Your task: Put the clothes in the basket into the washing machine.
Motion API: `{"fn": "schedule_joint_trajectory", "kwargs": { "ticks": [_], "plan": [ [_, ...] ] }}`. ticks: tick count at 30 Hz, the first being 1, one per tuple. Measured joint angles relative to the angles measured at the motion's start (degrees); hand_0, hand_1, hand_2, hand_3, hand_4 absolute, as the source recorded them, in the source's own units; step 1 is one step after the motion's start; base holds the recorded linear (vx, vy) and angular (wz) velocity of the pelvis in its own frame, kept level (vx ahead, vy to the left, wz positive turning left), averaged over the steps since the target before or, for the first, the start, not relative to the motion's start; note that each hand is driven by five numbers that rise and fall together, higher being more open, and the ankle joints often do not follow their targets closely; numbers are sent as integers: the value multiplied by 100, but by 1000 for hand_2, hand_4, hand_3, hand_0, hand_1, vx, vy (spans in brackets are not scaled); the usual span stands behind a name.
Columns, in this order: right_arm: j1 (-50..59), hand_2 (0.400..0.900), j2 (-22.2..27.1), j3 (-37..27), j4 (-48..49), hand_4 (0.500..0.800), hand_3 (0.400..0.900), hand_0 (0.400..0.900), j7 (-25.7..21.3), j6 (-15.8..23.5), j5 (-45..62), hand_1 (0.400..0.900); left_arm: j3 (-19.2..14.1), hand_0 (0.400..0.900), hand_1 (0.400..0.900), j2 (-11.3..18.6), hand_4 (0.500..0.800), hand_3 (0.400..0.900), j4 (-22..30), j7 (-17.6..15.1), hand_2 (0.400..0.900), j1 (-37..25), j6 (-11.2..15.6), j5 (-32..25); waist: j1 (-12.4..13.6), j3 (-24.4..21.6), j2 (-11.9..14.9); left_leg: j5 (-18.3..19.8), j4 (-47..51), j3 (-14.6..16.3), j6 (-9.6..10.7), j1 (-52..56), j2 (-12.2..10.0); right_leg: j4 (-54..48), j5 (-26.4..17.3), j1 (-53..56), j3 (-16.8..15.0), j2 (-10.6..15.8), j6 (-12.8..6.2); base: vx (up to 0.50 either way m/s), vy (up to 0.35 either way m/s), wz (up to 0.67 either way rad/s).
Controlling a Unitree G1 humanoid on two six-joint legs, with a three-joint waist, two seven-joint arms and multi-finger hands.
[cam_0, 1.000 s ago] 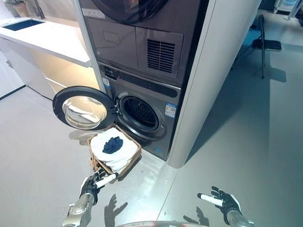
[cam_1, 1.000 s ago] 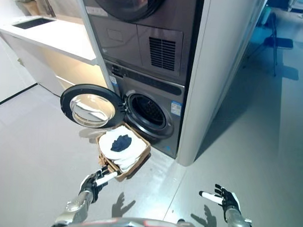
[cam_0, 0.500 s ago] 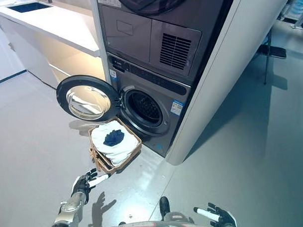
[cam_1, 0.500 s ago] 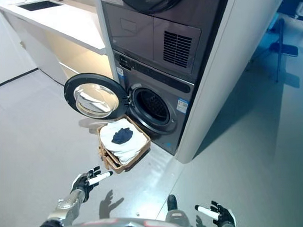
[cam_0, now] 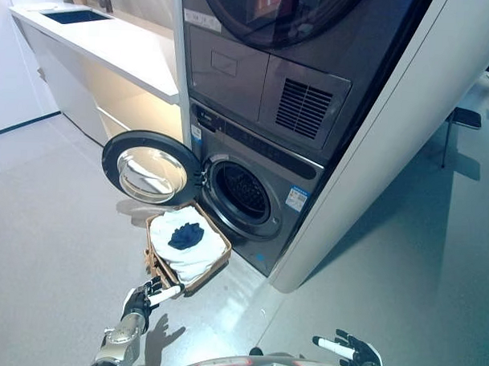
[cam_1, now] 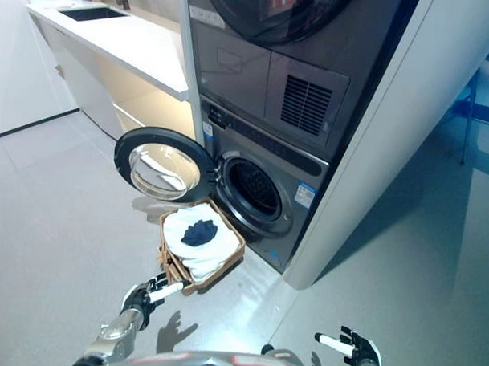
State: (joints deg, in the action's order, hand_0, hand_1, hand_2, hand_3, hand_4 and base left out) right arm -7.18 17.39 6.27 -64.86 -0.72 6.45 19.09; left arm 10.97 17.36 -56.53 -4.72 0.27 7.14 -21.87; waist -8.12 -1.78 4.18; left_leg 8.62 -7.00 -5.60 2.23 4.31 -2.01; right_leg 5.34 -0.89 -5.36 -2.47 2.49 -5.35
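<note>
Near the front edge of the floor, low on the robot's left, the left hand point(cam_0: 142, 298) hangs with its fingers loosely spread and nothing in them, just short of the near corner of the basket point(cam_0: 212, 271). The right hand point(cam_0: 353, 349) shows at the lower right, fingers spread and empty, well apart from the work. The wicker basket stands on the floor against the foot of the washing machine point(cam_0: 252, 201), under its open door point(cam_0: 149, 168), which is swung out to the left. White clothes point(cam_0: 195, 249) fill the basket, with a dark garment point(cam_0: 185, 235) on top. The drum opening looks empty. By my reading the step is the approach: nothing is grasped yet. Next the left hand must reach over the basket rim and close on the dark garment.
</note>
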Motion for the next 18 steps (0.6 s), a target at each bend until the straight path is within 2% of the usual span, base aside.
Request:
{"fn": "schedule_joint_trajectory", "kwargs": {
  "ticks": [2,4,6,10,11,12,15,18],
  "plan": [
    [4,900,22,22,-135,800,900,900,-11,12,1,900,6,900,900,-34,800,900,-131,-9,900,-58,-8,-10,-59,-105,-132,2,128,-130,146,12,-215,-56,99,103,8,-208,162,313,-311,31],
    [26,900,76,21,-322,800,900,900,-16,30,-1,900,45,900,900,-123,800,900,-213,-6,900,-139,-5,-13,-125,-166,-266,-46,249,-232,266,37,-438,23,266,98,163,-418,329,275,-312,26],
    [104,900,115,20,-544,800,900,900,-26,24,-1,900,62,900,900,-211,800,900,-244,11,900,-220,-6,-37,-132,-139,-299,-51,46,-180,365,-67,-508,120,342,71,276,-459,460,217,-268,23],
    [142,900,200,-92,-559,800,900,900,-44,35,2,900,111,900,900,-294,800,900,-280,14,900,-394,-25,-75,-75,11,-194,-236,-1158,-109,628,-619,-498,278,618,143,351,-561,724,161,-210,-2],
    [146,900,240,-96,-566,800,900,900,-72,40,2,900,140,900,900,-315,800,900,-282,21,900,-395,-27,-78,-13,43,-179,-295,-1363,-156,634,-650,-493,291,653,195,354,-587,851,134,-168,-22],
    [155,900,293,-92,-567,800,900,900,-85,48,3,900,212,900,900,-328,800,900,-281,21,900,-396,-27,-82,16,69,-150,-318,-1607,-204,656,-736,-486,337,680,186,348,-602,900,137,-148,-31],
    [262,900,433,-72,-566,800,900,900,-163,78,3,900,277,900,900,-381,800,900,-247,20,900,-403,-32,-173,107,117,-164,-259,-2145,-137,539,-1012,-273,468,672,186,241,-643,1116,142,-110,-41],
    [383,900,423,-71,-573,800,900,900,-167,87,1,900,277,900,900,-374,800,900,-239,16,900,-418,-28,-174,180,262,1,-213,-1361,156,319,-998,8,360,589,344,-52,-620,1250,110,-41,-29]
  ]
}}
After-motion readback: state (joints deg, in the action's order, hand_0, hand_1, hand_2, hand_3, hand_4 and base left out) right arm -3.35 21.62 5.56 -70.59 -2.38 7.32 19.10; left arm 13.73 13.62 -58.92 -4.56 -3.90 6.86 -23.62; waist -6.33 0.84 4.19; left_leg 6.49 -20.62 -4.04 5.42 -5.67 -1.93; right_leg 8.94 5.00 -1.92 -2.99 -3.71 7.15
